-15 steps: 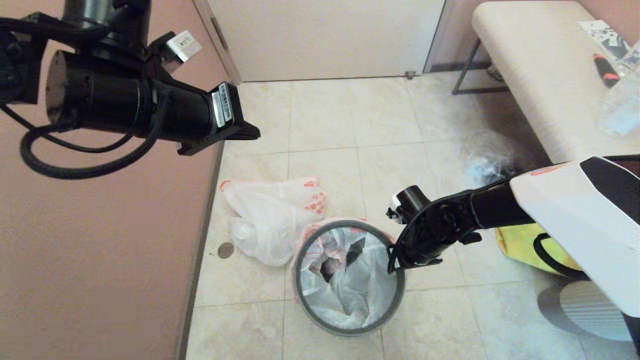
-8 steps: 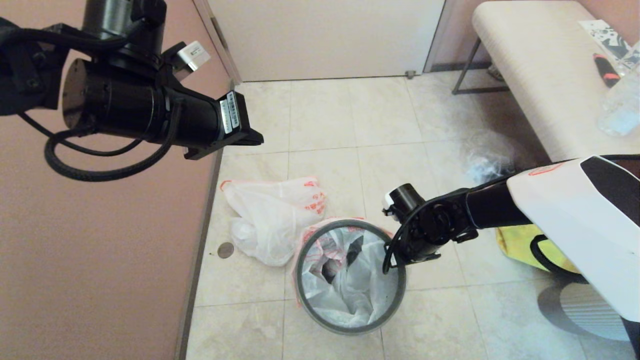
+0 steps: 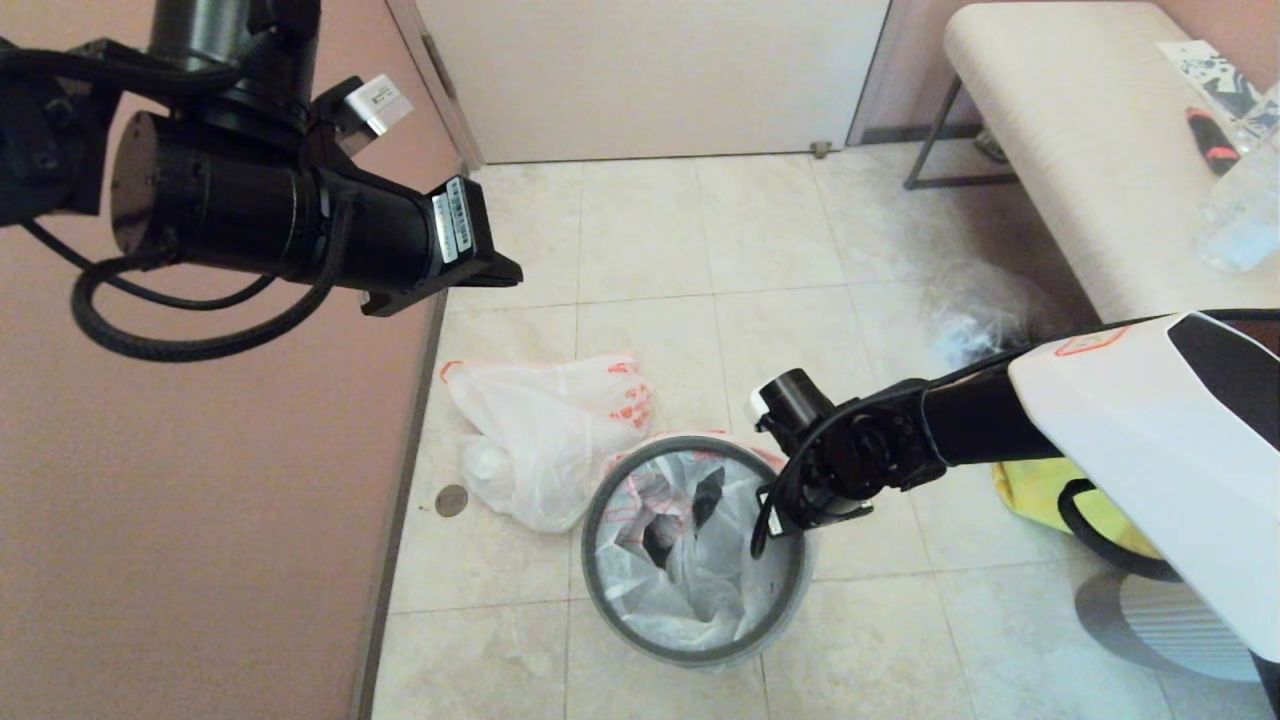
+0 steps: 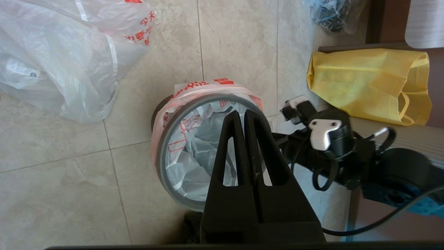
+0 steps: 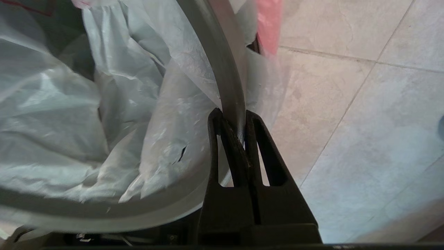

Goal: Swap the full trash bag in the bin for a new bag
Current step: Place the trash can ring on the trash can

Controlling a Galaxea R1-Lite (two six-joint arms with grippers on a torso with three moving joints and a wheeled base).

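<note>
The right gripper (image 5: 233, 121) is clamped on the grey hoop (image 3: 600, 478), at the bin (image 3: 790, 590) side nearest the robot's right. The new bag (image 3: 690, 570) lines the bin. Beyond, the full trash bag (image 3: 530, 440) lies on the floor; the left gripper (image 4: 242, 119) hangs high above, pinched shut on nothing.

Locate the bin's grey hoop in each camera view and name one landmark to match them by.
Head view: the grey hoop rings the bin low and centre, with the right claw at its right side.
Left wrist view: hoop mid-frame, behind the shut left claw.
Right wrist view: hoop arcs from the top to the right claw, pinched.
Shared landmark: the new bag lining the bin.
</note>
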